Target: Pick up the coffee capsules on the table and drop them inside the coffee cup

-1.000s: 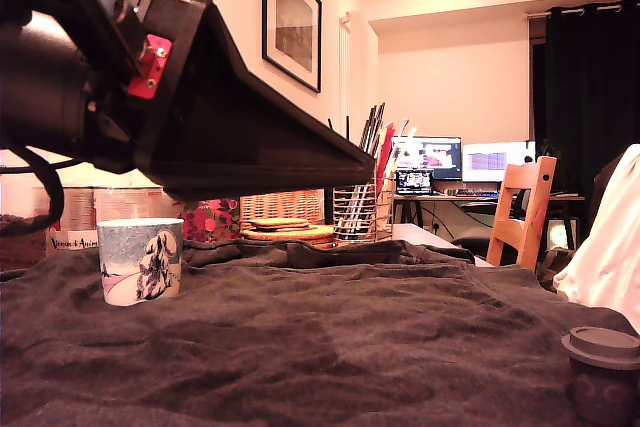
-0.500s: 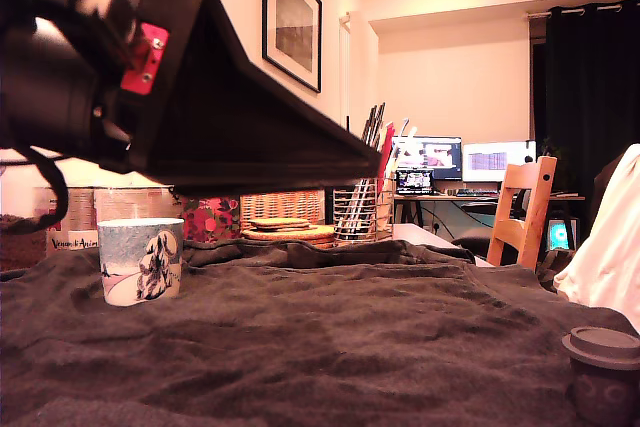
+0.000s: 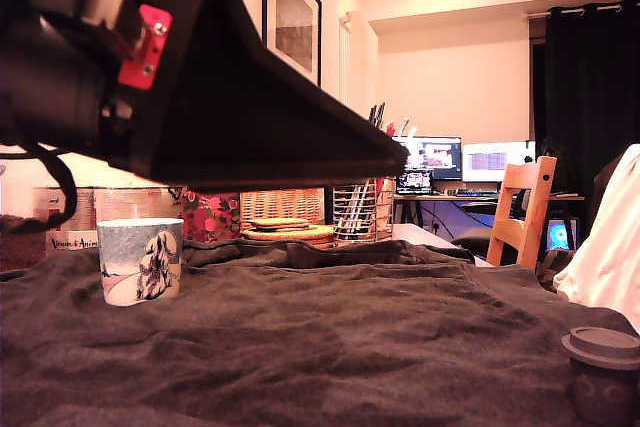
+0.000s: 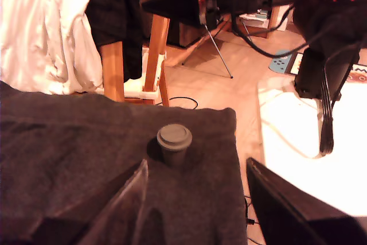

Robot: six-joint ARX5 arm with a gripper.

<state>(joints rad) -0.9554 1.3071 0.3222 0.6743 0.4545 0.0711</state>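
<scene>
Opened since before, the spread hand (image 4: 195, 199) faces the grey capsule (image 4: 174, 143), far from the cup (image 3: 141, 260); nothing's picked yet.

The surface (image 3: 330, 347) is covered with a soft, dull, wrinkly dark cloth. The grey capsule (image 4: 174, 143) looks like dull, smooth plastic, the coffee cup (image 3: 141, 260) looks smooth and a little shiny, and the pincer (image 4: 200, 199) has flat, dull black fingers (image 4: 123, 202). Behind them the chair (image 3: 522, 209) is bare wood, the basket (image 3: 283, 206) is woven and rough, and the utensil holder (image 3: 355, 211) is shiny metal wire.
</scene>
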